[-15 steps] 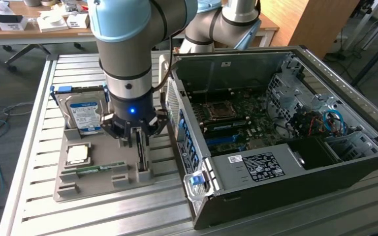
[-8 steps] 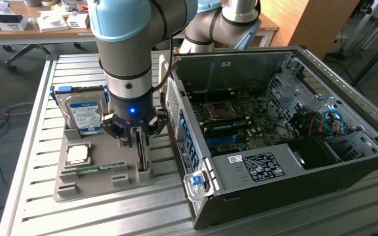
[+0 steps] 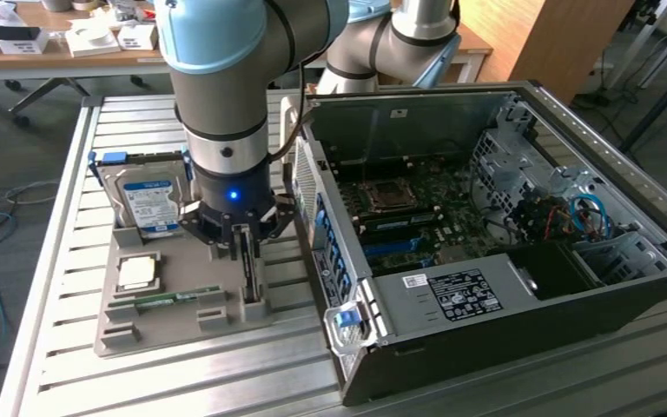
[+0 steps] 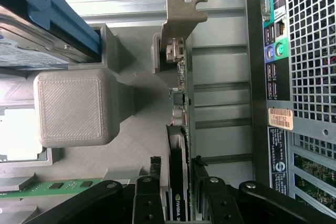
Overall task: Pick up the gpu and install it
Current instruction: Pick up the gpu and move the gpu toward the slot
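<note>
The gpu (image 3: pixel 247 276) stands on edge in a slot of the grey holder (image 3: pixel 171 328), right beside the open computer case (image 3: pixel 426 287). In the wrist view the gpu (image 4: pixel 182 103) is edge-on, with its pale metal end piece (image 4: pixel 181 14) at the far end. My gripper (image 3: pixel 244 248) is lowered over the card. Its black fingers (image 4: pixel 152 182) flank the card's near end. One finger sits against the board and a narrow gap shows on the other side. The gripper (image 4: pixel 176 182) is partly closed and the card rests in its slot.
The holder also carries a silver blue-labelled hard drive (image 3: pixel 148 204), a processor chip (image 3: pixel 136 272) and a green memory stick (image 3: pixel 177 298). The case's perforated rear panel (image 4: pixel 310 51) rises close beside the card. The motherboard (image 3: pixel 409 208) lies exposed inside. A slatted metal table (image 3: pixel 67 261) lies beneath.
</note>
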Motion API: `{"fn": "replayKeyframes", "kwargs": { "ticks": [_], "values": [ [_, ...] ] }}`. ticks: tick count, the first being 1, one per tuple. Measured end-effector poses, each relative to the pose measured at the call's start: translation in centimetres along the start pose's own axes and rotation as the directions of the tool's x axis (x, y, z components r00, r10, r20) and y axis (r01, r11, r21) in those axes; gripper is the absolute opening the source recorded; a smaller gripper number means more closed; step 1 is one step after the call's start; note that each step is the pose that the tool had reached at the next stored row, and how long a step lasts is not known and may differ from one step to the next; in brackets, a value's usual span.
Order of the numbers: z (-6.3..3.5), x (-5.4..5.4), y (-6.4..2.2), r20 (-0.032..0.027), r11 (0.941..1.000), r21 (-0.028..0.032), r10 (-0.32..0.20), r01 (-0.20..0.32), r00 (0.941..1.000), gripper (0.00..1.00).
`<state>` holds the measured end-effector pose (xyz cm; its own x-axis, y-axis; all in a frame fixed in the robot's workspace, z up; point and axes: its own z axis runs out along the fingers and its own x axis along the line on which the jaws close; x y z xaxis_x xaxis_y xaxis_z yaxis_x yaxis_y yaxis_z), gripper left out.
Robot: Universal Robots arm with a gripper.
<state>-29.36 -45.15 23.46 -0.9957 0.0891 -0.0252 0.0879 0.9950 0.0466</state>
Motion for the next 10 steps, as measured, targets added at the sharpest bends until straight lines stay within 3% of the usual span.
{"fn": "replayKeyframes", "kwargs": {
  "ticks": [10],
  "values": [
    [-0.01, -0.21, -0.33, -0.0002, 1.0000, 0.0000, 0.000, 0.000, 1.0000, 0.36]
  ]
}}
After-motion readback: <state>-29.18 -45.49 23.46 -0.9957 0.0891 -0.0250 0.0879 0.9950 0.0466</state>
